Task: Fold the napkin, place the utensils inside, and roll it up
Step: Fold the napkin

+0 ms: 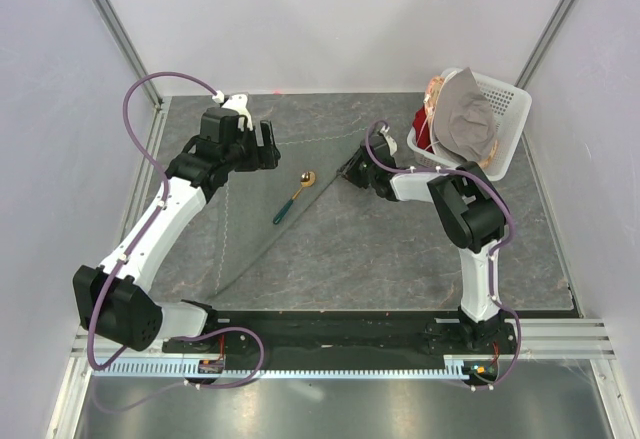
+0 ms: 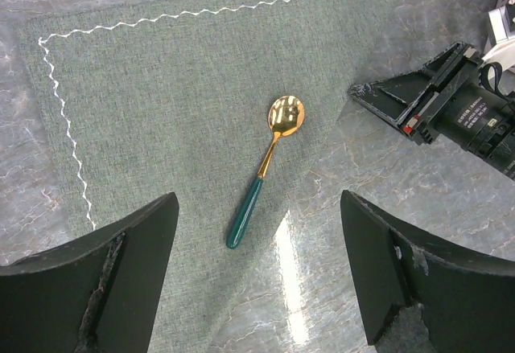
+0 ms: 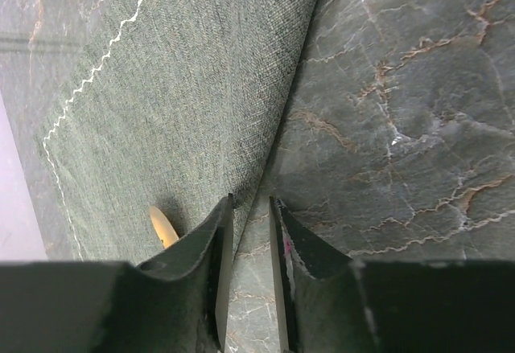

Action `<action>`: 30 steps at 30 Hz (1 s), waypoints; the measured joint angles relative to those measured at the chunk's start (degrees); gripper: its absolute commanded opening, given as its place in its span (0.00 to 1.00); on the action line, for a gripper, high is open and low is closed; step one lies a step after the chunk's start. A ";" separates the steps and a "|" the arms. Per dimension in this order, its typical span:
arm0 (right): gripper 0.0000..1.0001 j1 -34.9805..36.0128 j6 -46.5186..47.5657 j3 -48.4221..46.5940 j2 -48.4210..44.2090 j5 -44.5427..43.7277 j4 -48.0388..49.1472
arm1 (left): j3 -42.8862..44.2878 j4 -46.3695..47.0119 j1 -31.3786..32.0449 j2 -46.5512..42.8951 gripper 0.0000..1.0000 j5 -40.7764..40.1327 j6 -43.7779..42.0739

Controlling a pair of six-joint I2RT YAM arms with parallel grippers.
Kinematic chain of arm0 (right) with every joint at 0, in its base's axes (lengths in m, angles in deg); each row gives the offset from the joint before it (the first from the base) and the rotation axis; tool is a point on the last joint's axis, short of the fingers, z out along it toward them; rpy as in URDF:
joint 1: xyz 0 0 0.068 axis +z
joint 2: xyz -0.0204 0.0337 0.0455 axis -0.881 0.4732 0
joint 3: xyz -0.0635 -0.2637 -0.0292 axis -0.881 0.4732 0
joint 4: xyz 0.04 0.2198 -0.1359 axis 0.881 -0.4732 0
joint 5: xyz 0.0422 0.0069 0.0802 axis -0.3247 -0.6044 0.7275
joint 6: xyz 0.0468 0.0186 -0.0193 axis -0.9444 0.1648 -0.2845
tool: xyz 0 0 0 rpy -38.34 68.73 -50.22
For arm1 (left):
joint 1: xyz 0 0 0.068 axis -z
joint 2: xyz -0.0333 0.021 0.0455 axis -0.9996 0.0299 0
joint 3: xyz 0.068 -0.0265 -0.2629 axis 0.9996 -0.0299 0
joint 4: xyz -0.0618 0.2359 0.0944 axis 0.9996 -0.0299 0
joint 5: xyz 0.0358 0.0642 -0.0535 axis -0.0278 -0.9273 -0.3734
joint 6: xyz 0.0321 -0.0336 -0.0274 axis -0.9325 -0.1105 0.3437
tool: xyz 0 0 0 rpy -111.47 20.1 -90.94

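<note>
The dark grey-green napkin [image 1: 255, 194] lies flat, folded into a triangle with its fold edge running diagonally. The spoon [image 1: 295, 199], with a gold bowl and teal handle, lies on it close to the fold edge. My left gripper [image 1: 268, 147] is open and empty above the napkin's far side; in the left wrist view the spoon [image 2: 261, 172] lies between its wide-spread fingers [image 2: 137, 248]. My right gripper [image 1: 350, 171] sits low at the napkin's far right corner. In the right wrist view [image 3: 251, 200] its jaws stand narrowly apart with the fold edge [image 3: 282, 112] between them.
A white basket [image 1: 512, 119] with a paler grey-beige cloth [image 1: 468, 119] and red and pale items stands at the far right. White walls and metal frame posts enclose the dark marbled table [image 1: 420, 249].
</note>
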 measured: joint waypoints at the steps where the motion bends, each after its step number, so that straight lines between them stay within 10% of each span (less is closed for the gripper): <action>1: 0.26 0.00 -0.11 0.00 0.07 -0.07 0.00 | 0.00 0.00 0.00 0.00 0.89 0.02 0.00; 16: 0.00 -0.11 0.04 -2.25 2.89 1.18 1.38 | 0.00 0.00 0.00 -0.63 0.89 -0.04 0.00; 30: 0.00 0.61 -2.38 6.97 -1.53 1.31 6.99 | 0.00 0.13 0.00 -1.81 0.89 -0.04 0.00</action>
